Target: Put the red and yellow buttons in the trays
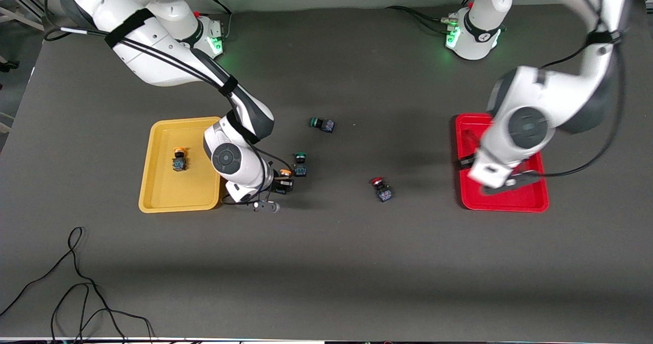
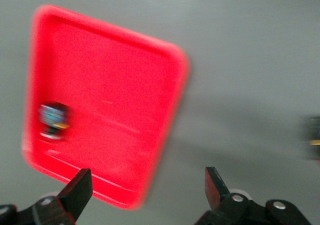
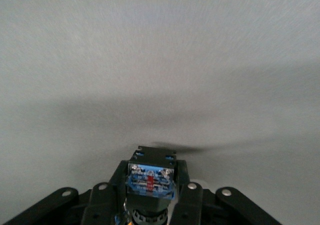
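Note:
My right gripper [image 1: 282,184] is shut on a yellow-capped button [image 1: 284,173], low over the table between the yellow tray [image 1: 162,201] and a green-capped switch. In the right wrist view the button's blue-black body [image 3: 150,177] sits between the fingers. A second yellow button [image 1: 178,159] lies in the yellow tray. A red button [image 1: 381,188] lies on the table mid-way between the trays. My left gripper [image 1: 507,183] is open and empty over the red tray [image 1: 510,203]. In the left wrist view the gripper [image 2: 147,181] hangs over the red tray's [image 2: 150,50] corner, and a dark button [image 2: 54,121] lies in that tray.
Two green-capped switches lie on the table, one [image 1: 300,164] right beside my right gripper, one [image 1: 322,124] farther from the front camera. Loose black cable [image 1: 76,283] lies near the table's front edge at the right arm's end.

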Controlling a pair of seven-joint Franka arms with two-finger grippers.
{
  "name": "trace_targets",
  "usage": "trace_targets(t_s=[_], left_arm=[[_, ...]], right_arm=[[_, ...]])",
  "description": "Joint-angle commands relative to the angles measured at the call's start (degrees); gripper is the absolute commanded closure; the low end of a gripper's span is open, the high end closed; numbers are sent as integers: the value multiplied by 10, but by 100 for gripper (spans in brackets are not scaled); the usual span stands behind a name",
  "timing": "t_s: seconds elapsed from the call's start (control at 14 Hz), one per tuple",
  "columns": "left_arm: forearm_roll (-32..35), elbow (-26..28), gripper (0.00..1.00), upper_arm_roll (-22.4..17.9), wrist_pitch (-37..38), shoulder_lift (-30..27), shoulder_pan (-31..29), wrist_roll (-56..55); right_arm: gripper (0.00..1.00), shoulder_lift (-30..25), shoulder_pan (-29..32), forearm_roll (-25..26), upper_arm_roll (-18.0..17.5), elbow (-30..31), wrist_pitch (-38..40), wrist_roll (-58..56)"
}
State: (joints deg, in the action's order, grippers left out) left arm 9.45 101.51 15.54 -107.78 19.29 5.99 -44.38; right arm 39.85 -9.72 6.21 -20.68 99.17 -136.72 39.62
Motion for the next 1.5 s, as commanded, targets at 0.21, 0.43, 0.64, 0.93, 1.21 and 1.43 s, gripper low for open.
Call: trace_targets(t_s=[0.21,0.43,0.64,0.93,1.21,1.43], left_arm=[[1,-222,0,63,-38,226,43,-199],[3,-222,0,61,-108,262,61,-234],[26,-195,4,59,-154,282,67,-243],[29,-143,22,59,-199,279,72,-244],[28,-112,100,60,-205,270,77,-246],[25,-126,100,64,-146,240,69,-245]], right_arm=[[85,-70,23,13,9,-95,189,-22],[85,-89,77,13,12,-80,209,-108],[85,-113,109,9,12,-42,205,-156],[85,-142,153,9,12,51,130,-208],[85,-161,182,8,13,135,55,-249],[85,-159,182,8,25,178,-8,-257]])
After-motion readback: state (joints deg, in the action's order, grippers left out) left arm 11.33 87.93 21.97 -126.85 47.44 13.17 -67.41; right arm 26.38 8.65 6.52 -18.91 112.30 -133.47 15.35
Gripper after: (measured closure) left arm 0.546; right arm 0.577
